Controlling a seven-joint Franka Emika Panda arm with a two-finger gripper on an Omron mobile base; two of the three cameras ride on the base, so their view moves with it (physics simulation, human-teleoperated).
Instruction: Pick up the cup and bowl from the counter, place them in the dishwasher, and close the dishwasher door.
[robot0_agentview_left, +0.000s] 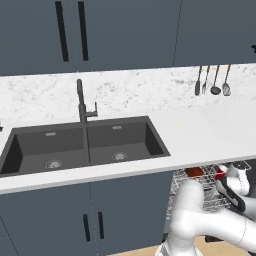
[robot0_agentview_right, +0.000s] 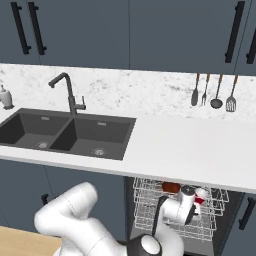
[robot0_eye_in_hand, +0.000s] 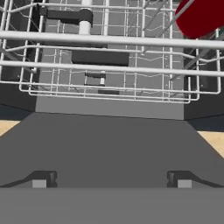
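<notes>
The dishwasher (robot0_agentview_right: 146, 201) stands open under the counter (robot0_agentview_left: 200, 135), its wire rack pulled out. The reddish-brown bowl (robot0_agentview_left: 194, 171) (robot0_agentview_right: 171, 187) sits at the back of the rack. The red cup (robot0_agentview_right: 200, 200) (robot0_agentview_left: 221, 174) rests in the rack beside my hand, and shows in the hand view as a red shape (robot0_eye_in_hand: 199, 17) at the top right. My gripper (robot0_eye_in_hand: 111, 181) is open and holds nothing. It hangs low in front of the rack, above the lowered dishwasher door (robot0_eye_in_hand: 109, 144).
A dark double sink (robot0_agentview_left: 85, 145) with a dark tap (robot0_agentview_left: 81, 102) is set into the counter at the left. Utensils (robot0_agentview_right: 215, 92) hang on the back wall. Cabinet doors (robot0_agentview_left: 95, 220) with vertical handles sit left of the dishwasher. My own arm (robot0_agentview_right: 75, 215) fills the foreground.
</notes>
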